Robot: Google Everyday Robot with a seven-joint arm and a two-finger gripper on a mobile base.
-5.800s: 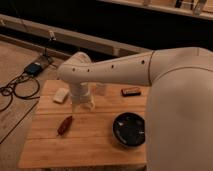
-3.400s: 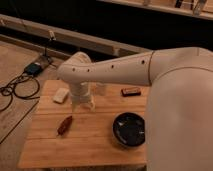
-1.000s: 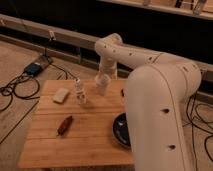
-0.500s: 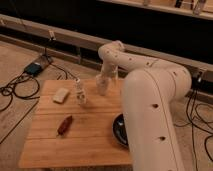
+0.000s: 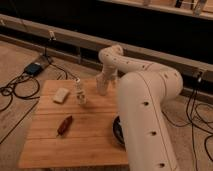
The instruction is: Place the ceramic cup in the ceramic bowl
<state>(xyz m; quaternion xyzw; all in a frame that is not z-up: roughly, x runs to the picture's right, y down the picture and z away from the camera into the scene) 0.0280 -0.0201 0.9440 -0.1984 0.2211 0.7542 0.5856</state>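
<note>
The ceramic cup point(image 5: 101, 89), small and pale, stands at the far middle of the wooden table point(image 5: 90, 145). My gripper point(image 5: 104, 81) hangs down from the bent white arm right at the cup, and its tip merges with the cup's top. The black ceramic bowl point(image 5: 117, 131) sits at the table's right front. My big white arm hides most of it, so only a dark sliver of its left rim shows.
A slim clear bottle with a white cap point(image 5: 80, 93) stands just left of the cup. A pale block point(image 5: 61, 95) lies at the far left and a reddish-brown object point(image 5: 64, 125) at the left front. Cables and a blue box point(image 5: 33, 68) lie on the floor to the left.
My arm has swung from the table's left side to the far middle, uncovering the bottle and covering the bowl. In the last second the gripper has lowered onto the cup.
</note>
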